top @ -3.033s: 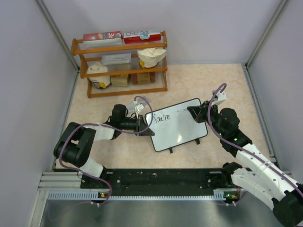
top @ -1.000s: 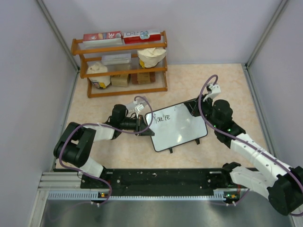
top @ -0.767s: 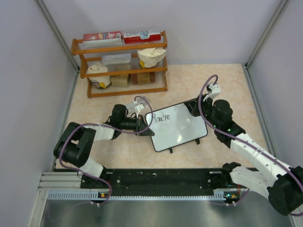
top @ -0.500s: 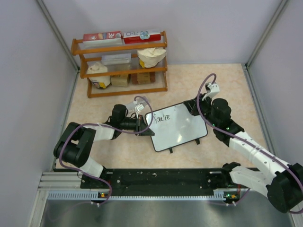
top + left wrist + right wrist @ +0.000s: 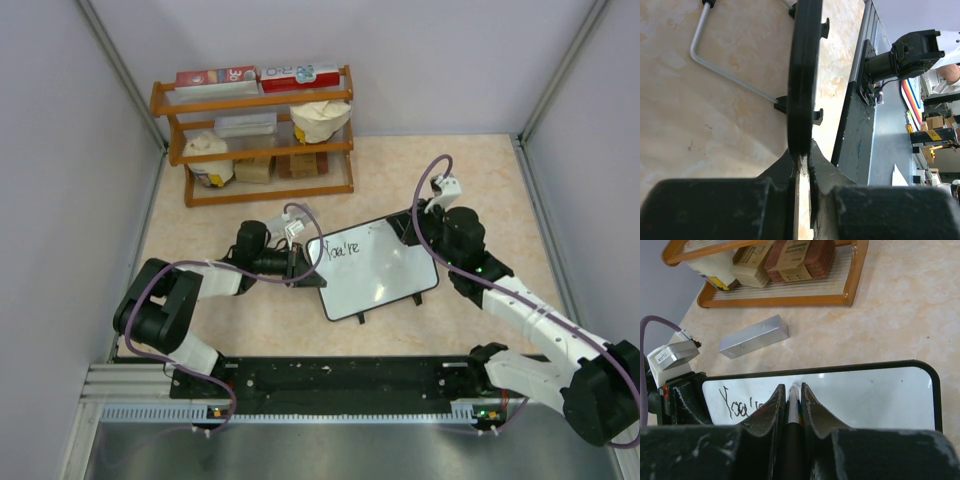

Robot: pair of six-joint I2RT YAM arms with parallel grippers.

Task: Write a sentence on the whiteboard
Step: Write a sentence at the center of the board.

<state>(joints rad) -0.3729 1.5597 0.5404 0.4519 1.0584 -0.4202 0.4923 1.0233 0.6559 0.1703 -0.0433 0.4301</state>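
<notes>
Rack: a wooden rack [image 5: 255, 130] of boxes and bags stood at the back left of the surface [image 5: 450, 170], well apart from the work.
Left claw: the left claw [image 5: 802, 160] was clamped on the left edge of the board [image 5: 375, 265], its jaws pinching the black frame. It looked like a steadying hold, so the board would not slide under the pen.
Board: it lay mid-surface between the two arms, turned a little askew. In the left wrist view it showed edge-on, with a bent wire leg [image 5: 725, 70] lying on the surface beside it.
Writing: the writing [image 5: 340, 250] so far read "You're", in black at the board's top left. The rest of the white face was blank.
Right claw: the right claw [image 5: 792, 392] was closed tight on a marker [image 5: 792, 405] and sat at the board's top right corner.
Marker: it ran between the jaws, tip forward, over the top edge just right of the word. Whether the tip touched could not be told.
Progress: early; most of the sentence seemed unwritten.
Next: the tip probably needed to come down right of "You're".
</notes>
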